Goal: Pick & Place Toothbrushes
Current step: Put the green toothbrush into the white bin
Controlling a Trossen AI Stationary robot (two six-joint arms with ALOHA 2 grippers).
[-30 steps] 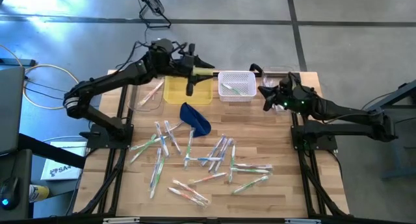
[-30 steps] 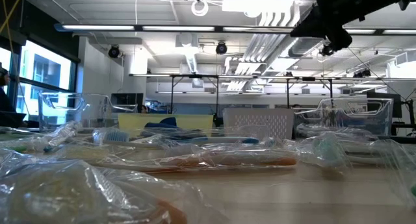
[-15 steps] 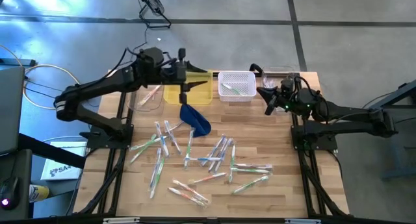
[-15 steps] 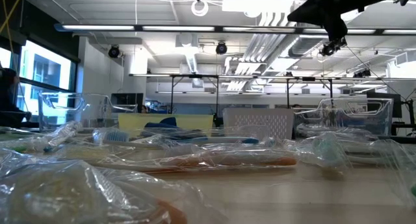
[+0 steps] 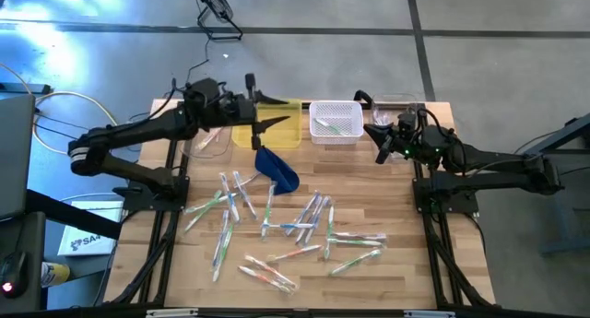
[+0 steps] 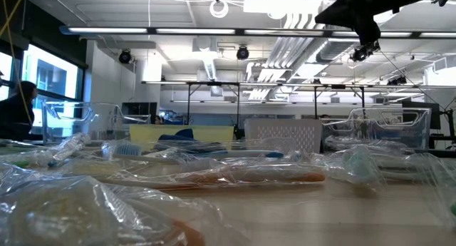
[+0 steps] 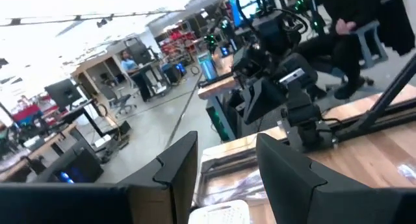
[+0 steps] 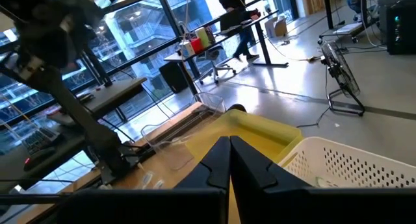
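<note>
Wooden table (image 5: 396, 263), wide and bright, with the toothbrushes (image 5: 277, 221) scattered across its middle down to six o'clock. At twelve o'clock sit the yellow tray (image 5: 281, 134), the white basket (image 5: 336, 122) and a clear bin (image 5: 207, 141). The left gripper (image 5: 265, 113) is still over the tray, fingers parted and empty — a drop just finished, I'd judge. The right gripper (image 5: 379, 140) waits at one o'clock, pinched closed on nothing. The basket holds a single toothbrush.
</note>
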